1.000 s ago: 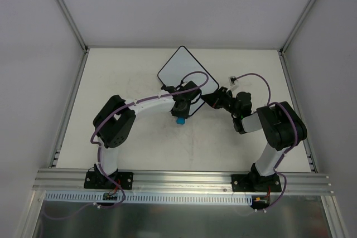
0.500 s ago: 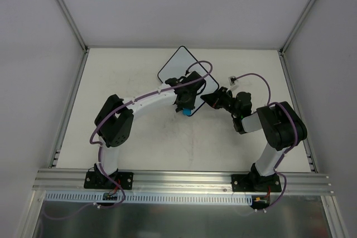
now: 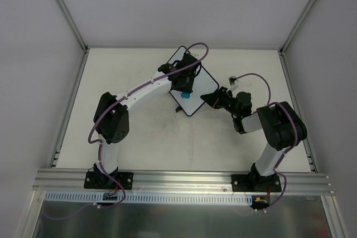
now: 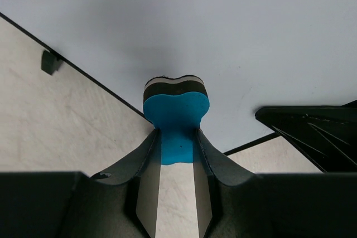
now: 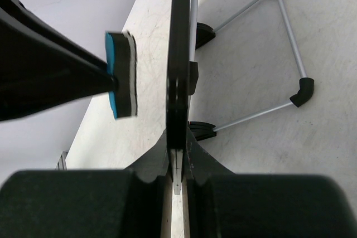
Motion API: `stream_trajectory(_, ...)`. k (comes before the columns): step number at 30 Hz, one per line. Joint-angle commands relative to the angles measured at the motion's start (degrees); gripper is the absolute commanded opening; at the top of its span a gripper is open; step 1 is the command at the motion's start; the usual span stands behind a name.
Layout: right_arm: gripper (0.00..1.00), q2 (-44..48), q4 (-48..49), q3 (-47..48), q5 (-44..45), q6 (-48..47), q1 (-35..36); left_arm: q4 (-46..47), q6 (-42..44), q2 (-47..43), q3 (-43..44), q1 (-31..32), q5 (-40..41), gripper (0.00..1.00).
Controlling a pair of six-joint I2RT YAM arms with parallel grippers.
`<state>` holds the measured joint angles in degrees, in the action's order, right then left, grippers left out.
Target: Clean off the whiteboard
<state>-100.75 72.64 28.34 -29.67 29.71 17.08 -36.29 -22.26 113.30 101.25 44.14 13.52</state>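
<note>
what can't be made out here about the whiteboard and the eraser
- Any pen marks on the whiteboard: top view, the left arm covers part and the rest is too small; left wrist view crops the board at its frame edges.
- Whether the eraser touches the board: left wrist view, its own blue body hides the contact face.
- The board's face: right wrist view shows it only edge-on in the right gripper's jaws.

Open cream tabletop (image 3: pixel 167 143) lies left of and nearer than the flat white black-rimmed whiteboard (image 3: pixel 199 85), though the left arm (image 3: pixel 139 90) arches across that space to the board. On the right, the right arm (image 3: pixel 245 107) crowds the board's corner.
</note>
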Motion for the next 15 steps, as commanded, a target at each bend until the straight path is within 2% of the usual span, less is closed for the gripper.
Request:
stream_trajectory(1,0.0,2.8,4.9,1.8,-1.0,-1.6,0.1,0.3,7.2,-1.2,4.7,-1.2,-3.7,0.0)
stream_trajectory(9,0.0,2.7,4.9,1.9,-1.1,-1.5,0.1,2.5,19.1,0.3,10.1,-1.5,-7.0,0.0)
stream_trajectory(15,0.0,2.6,4.9,1.9,-1.2,-1.4,0.1,3.4,26.9,1.3,11.9,-1.6,-13.6,0.0)
